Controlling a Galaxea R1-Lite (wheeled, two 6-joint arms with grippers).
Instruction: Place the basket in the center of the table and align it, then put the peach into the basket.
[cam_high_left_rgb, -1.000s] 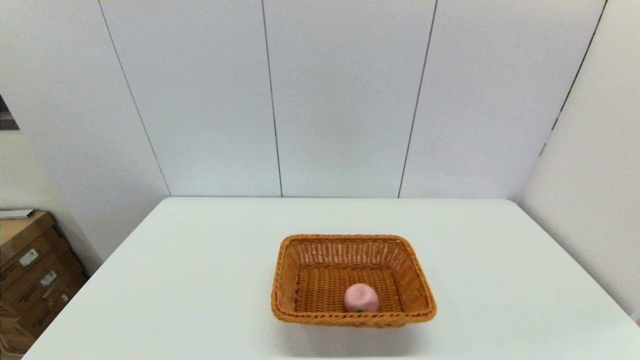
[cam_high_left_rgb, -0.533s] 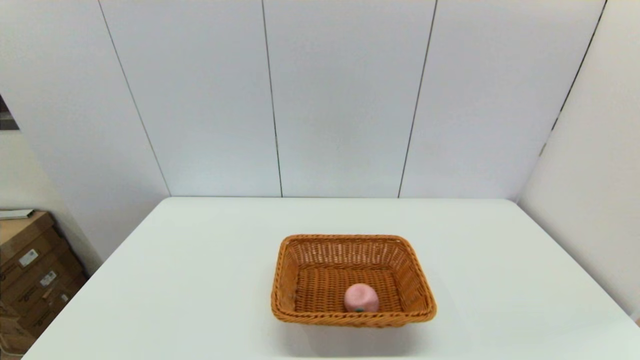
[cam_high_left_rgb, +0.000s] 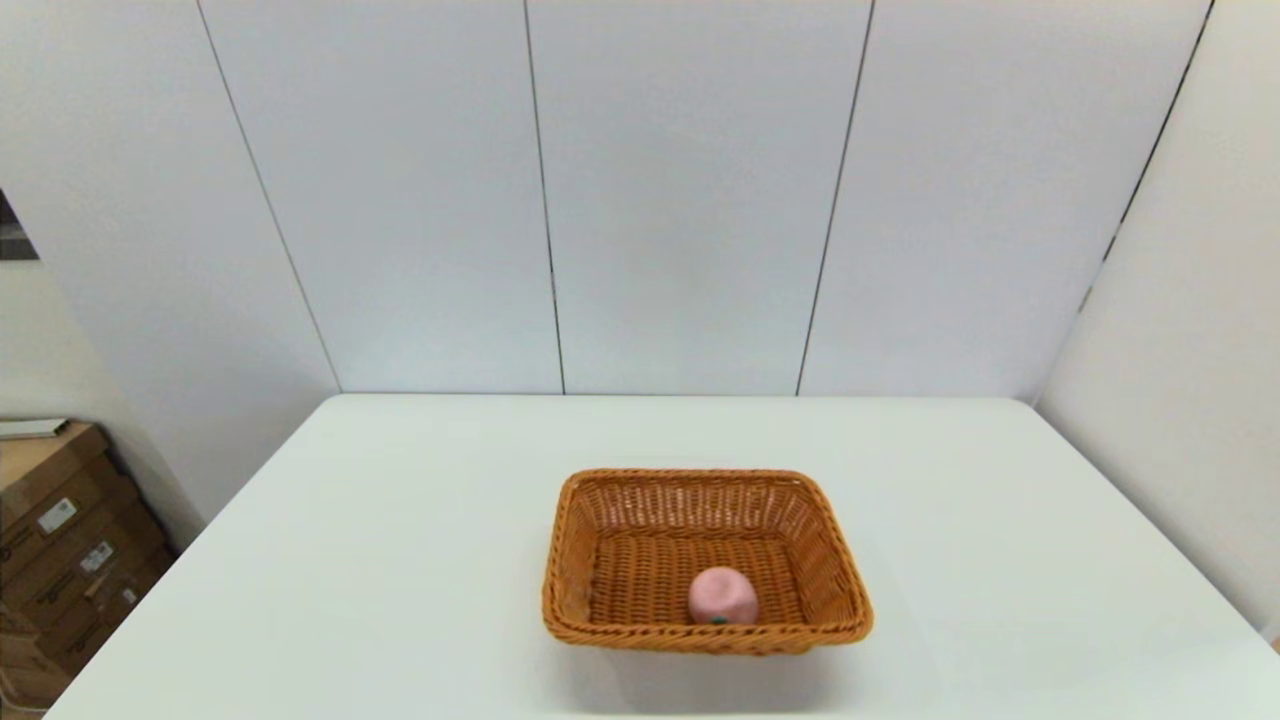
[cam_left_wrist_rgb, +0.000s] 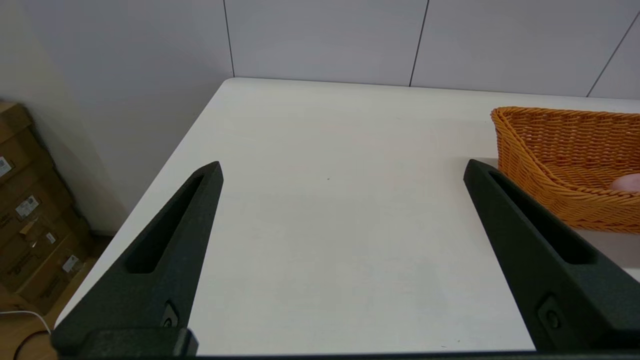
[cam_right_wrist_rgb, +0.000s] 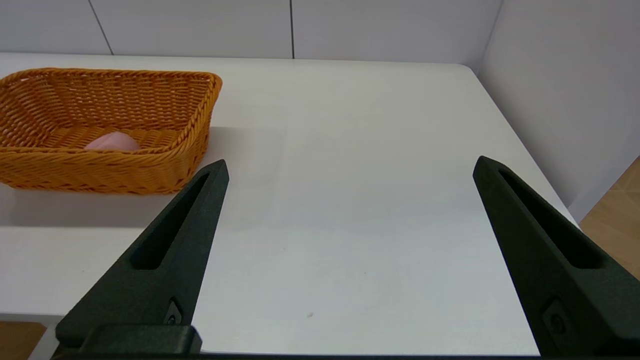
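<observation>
The orange-brown wicker basket (cam_high_left_rgb: 806, 530) stands square near the middle of the white table (cam_high_left_rgb: 400, 560), toward its front. The pink peach (cam_high_left_rgb: 722, 596) lies inside it against the near wall, its green mark facing me. Both arms are out of the head view. My left gripper (cam_left_wrist_rgb: 342, 172) hangs open over the table's near left part, with the basket (cam_left_wrist_rgb: 560, 150) to its right and a sliver of peach (cam_left_wrist_rgb: 629, 183) showing. My right gripper (cam_right_wrist_rgb: 350, 167) hangs open over the near right part; the basket (cam_right_wrist_rgb: 105, 165) and peach (cam_right_wrist_rgb: 112, 142) lie to its left. Neither gripper holds anything.
Cardboard boxes (cam_high_left_rgb: 60, 540) are stacked on the floor off the table's left side. Grey wall panels (cam_high_left_rgb: 680, 200) close the far edge and the right side. The table's right edge (cam_right_wrist_rgb: 525, 145) drops to a wooden floor.
</observation>
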